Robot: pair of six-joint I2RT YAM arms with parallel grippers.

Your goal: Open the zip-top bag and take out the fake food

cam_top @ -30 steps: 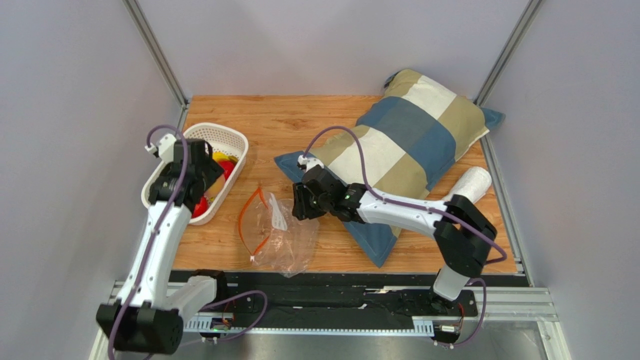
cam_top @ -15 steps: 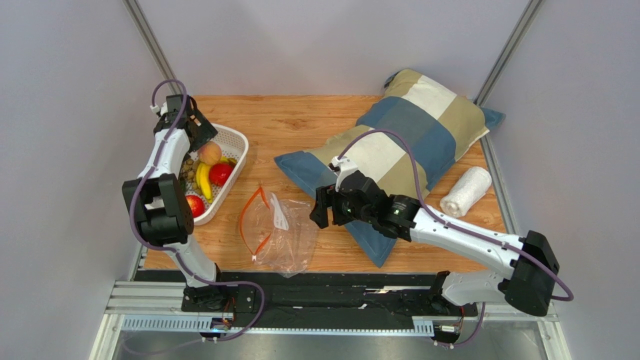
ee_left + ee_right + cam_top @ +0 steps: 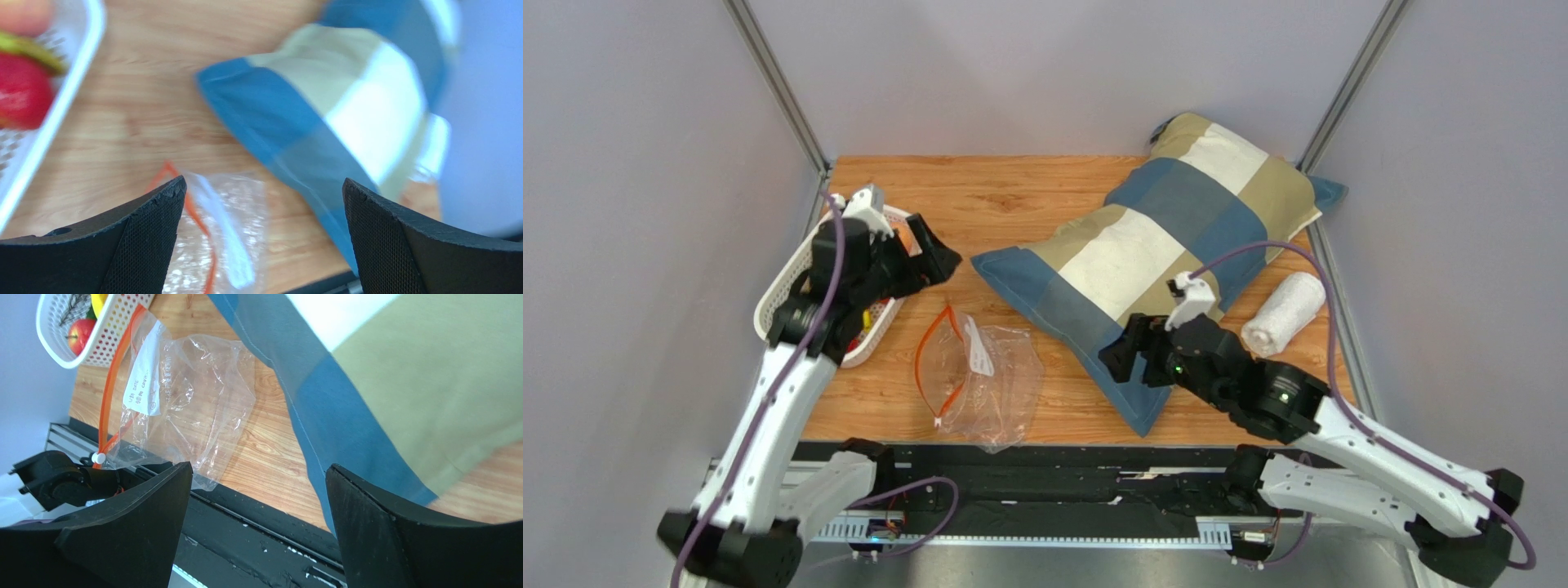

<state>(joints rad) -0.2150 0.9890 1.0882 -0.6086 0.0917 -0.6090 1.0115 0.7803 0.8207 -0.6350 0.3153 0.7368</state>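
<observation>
We find the bag (image 3: 979, 382) flat, clear and empty on the surface (image 3: 1038, 202), mouth agape, between basket (image 3: 110, 331) and pillow (image 3: 1161, 233). The plastic fruit (image 3: 21, 92) lies in the basket. Left jaws released, beside the basket. Right jaws released over the pillow's near corner, holding nothing.

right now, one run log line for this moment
zip-top bag: open, empty | fake food: in white basket | left jaws: open, empty | right jaws: open, empty
</observation>
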